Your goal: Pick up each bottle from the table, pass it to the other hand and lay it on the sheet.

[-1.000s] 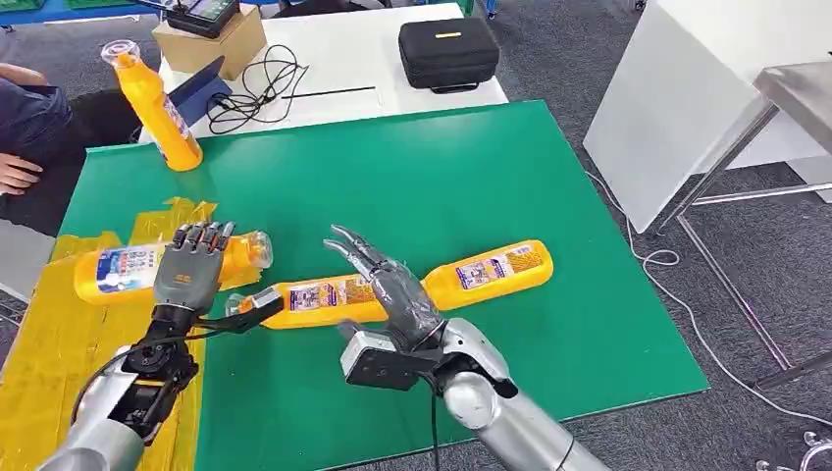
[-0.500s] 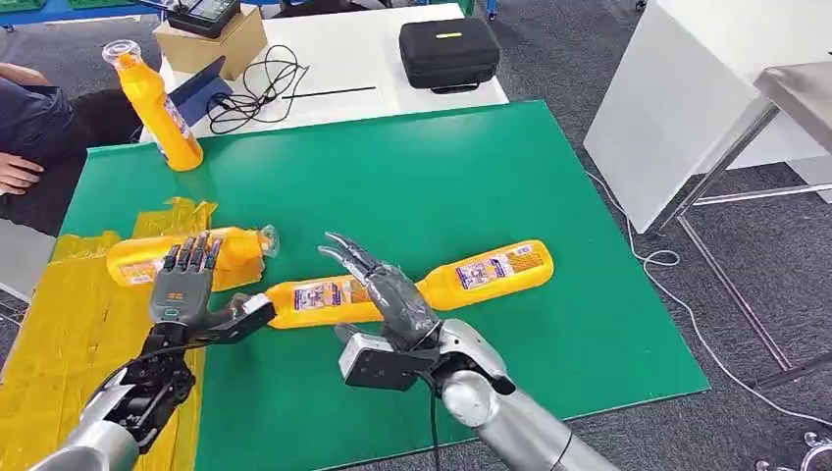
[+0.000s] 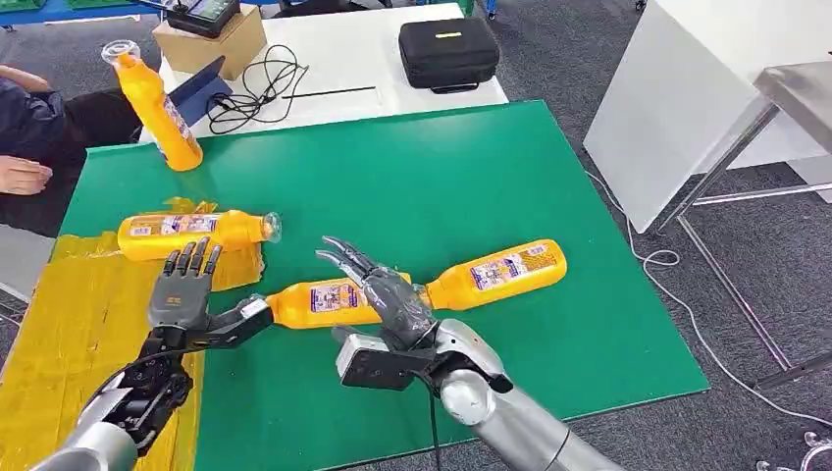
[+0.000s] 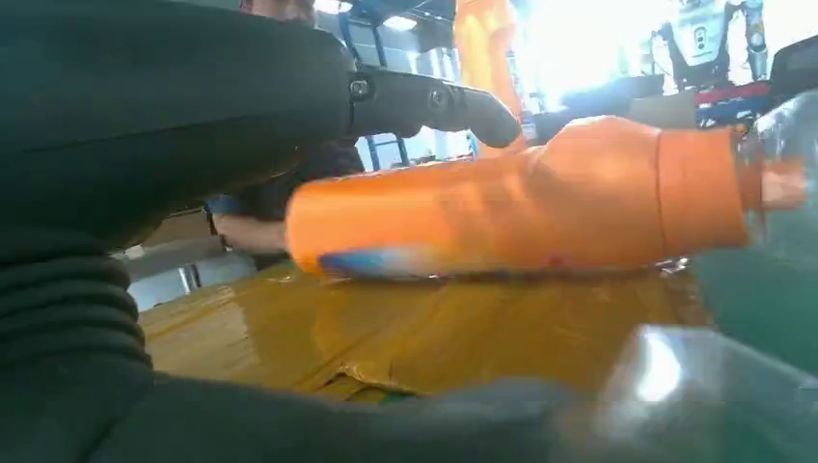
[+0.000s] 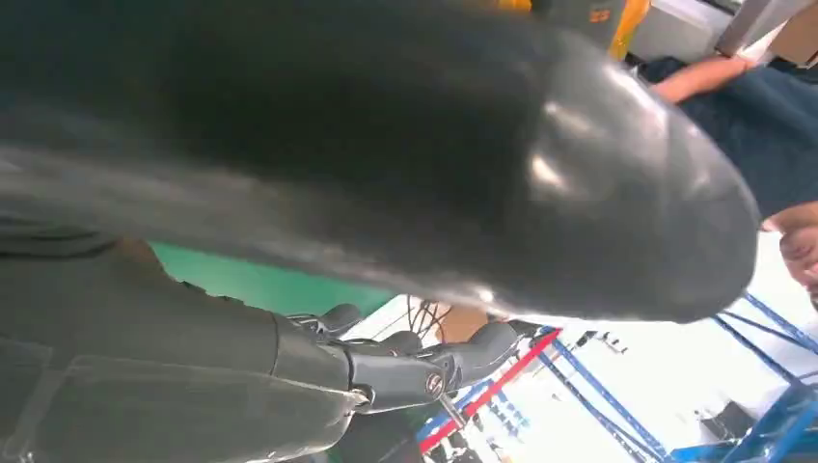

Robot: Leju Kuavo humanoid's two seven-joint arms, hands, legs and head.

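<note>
One bottle (image 3: pixel 191 233) lies on the yellow sheet (image 3: pixel 78 324), done. Two bottles (image 3: pixel 324 300) (image 3: pixel 500 273) lie on the green surface (image 3: pixel 412 177); another (image 3: pixel 157 110) stands far left. Left hand (image 3: pixel 182 294) and right hand (image 3: pixel 378 289) are spread, holding nothing.

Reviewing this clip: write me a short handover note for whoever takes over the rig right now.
Left hand: open, holding nothing, hovering at the edge of the yellow sheet just short of the bottle on the sheet.
Right hand: open, fingers spread over the middle bottle; no grip visible.
Bottles: one lies on its side on the sheet. Two lie on the green mat: the middle bottle and the right bottle. A fourth bottle stands upright at the mat's far left corner.
Done: one bottle laid on the sheet.
Left: three bottles to pick up, pass over and lay down.
</note>
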